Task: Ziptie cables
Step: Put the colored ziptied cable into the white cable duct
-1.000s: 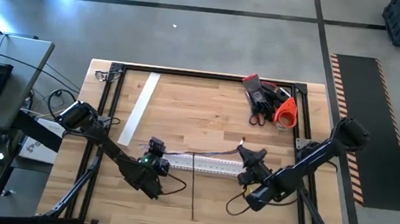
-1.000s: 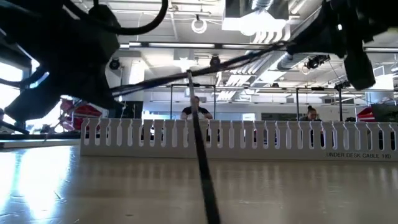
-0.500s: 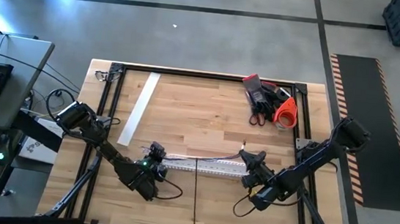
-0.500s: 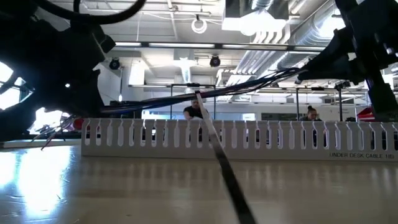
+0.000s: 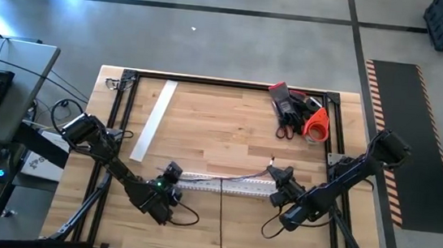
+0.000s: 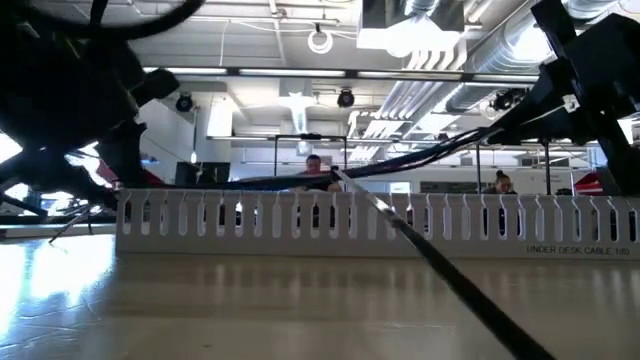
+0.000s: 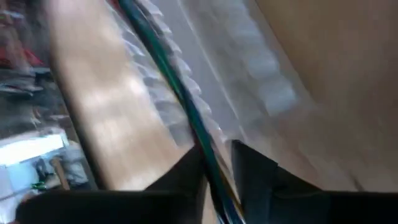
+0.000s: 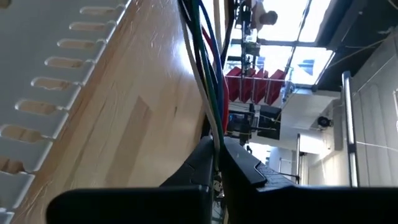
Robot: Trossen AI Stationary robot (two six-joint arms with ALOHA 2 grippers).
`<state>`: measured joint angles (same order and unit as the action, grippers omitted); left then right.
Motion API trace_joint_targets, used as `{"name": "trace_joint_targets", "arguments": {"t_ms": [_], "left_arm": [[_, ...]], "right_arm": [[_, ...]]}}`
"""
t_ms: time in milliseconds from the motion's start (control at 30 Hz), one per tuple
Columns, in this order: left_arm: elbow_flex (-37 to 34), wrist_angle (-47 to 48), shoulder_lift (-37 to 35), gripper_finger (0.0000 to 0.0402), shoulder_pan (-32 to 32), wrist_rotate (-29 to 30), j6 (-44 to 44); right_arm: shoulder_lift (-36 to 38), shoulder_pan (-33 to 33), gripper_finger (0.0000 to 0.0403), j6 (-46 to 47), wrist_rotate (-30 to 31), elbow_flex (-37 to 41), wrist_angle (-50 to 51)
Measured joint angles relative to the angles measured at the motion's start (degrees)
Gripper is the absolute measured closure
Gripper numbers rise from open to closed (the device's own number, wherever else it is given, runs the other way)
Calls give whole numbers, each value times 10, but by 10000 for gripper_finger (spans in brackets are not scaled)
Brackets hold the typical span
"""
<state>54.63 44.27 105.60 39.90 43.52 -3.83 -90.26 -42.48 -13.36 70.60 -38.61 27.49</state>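
Observation:
The cables (image 5: 225, 176), a thin bunch of coloured wires, run between my two grippers just above a white slotted channel (image 5: 240, 189) that lies on the table. In the low view the cables (image 6: 420, 165) skim the channel's top at one end and rise toward my right gripper. A black ziptie (image 5: 221, 218) hangs from the bunch's middle, its tail slanting toward the near edge. My left gripper (image 5: 173, 174) stands at the cables' left end, fingers slightly apart around them. My right gripper (image 5: 280, 178) is shut on their right end. My left gripper has the cables (image 7: 208, 163) running through the narrow gap between its fingers, lying against one finger (image 7: 186, 177); a strip of light shows between them and the other finger. The fingers slant down from the near left and lie across the cables. My right gripper pinches the cables' right end (image 8: 213, 138) between its two fingers, which come nearly level from the near right. The cables run on from the fingers toward the left gripper, drawn fairly straight and clear of the table.
A flat white strip (image 5: 155, 118) lies at the far left of the table. A heap of red, black and orange tools (image 5: 296, 111) sits at the far right. A black frame (image 5: 124, 115) borders the tabletop.
Both grippers have come down and a little toward the near edge, turning as they went. The cables have sunk from well above the channel to just over its top. The ziptie's tail has swung sideways.

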Motion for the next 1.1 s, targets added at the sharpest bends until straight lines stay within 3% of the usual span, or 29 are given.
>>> {"name": "trace_joint_targets", "arguments": {"t_ms": [233, 367, 567, 700, 867, 1000, 1100], "left_arm": [[60, 145, 1, 295, 4, -14, -102], [77, 165, -10, 287, 16, -39, -127], [102, 148, -30, 290, 30, 47, -202], [112, 35, -35, 295, 14, 55, -180], [106, -156, -32, 296, -26, -34, -49], [106, -234, -32, 296, -57, -57, -15], [106, -266, -29, 296, -76, -109, -1]], "right_arm": [[1, 0, 403, -5, -33, -1, 8], [1, 0, 403, -20, -49, -1, 16], [0, 0, 403, -38, -57, -1, 16], [0, 0, 403, -106, -60, -1, 16], [-4, 0, 403, -264, -82, -16, 27], [-4, -2, 403, -338, -82, -25, 27], [-2, -8, 403, -369, -70, -41, 22]]}}
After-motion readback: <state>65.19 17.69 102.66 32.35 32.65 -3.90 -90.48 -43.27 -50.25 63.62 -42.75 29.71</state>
